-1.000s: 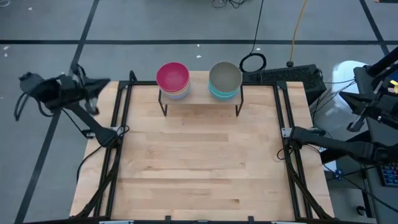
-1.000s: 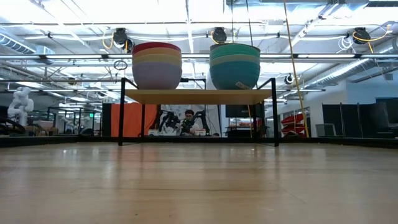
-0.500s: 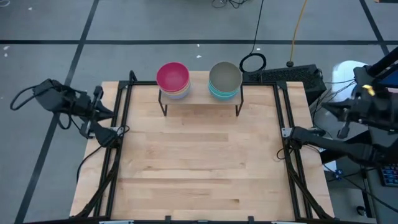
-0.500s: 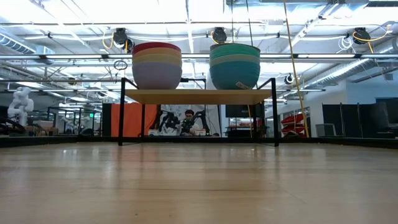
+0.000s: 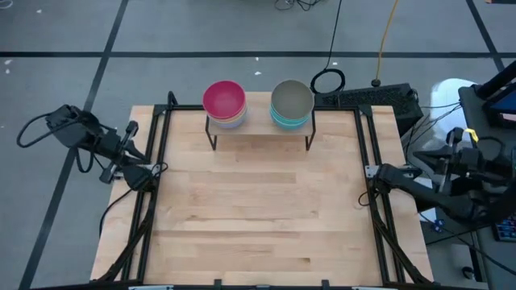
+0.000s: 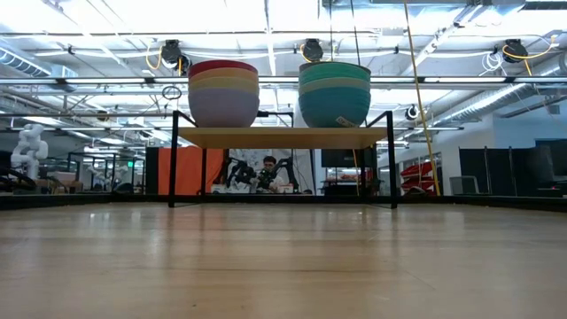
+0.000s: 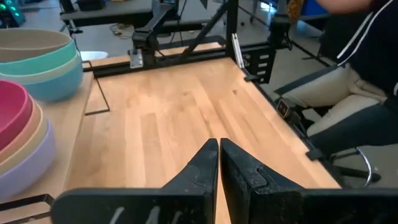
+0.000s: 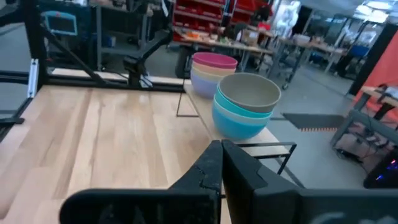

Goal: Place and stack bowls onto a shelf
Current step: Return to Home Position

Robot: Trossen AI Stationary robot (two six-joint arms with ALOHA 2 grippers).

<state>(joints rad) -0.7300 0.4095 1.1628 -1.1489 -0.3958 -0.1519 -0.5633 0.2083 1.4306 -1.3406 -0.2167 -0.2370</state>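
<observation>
The shelf [image 5: 258, 125] stands at the table's far edge on thin black legs. Two stacks of bowls rest on it: one topped by a magenta bowl [image 5: 224, 101] on the left, one topped by an olive-grey bowl [image 5: 292, 101] over cyan ones on the right. In the low view the stacks [image 6: 223, 93] [image 6: 335, 93] sit upright on the board [image 6: 283, 136]. My left gripper [image 7: 219, 155] is shut and empty beside the table's left edge [image 5: 129, 141]. My right gripper [image 8: 221, 155] is shut and empty beside the right edge [image 5: 419, 165].
Black frame rails [image 5: 157, 153] [image 5: 367, 153] run along the table's left and right sides. A seated person [image 7: 348, 93] shows beyond the near edge, another person [image 6: 268, 173] far behind the shelf. The wooden tabletop [image 5: 258, 209] lies in front of the shelf.
My left arm has swung from off the far left toward the table's left edge and come down. My right arm has come down and toward the near side beside the right edge. The bowls and shelf have stayed still.
</observation>
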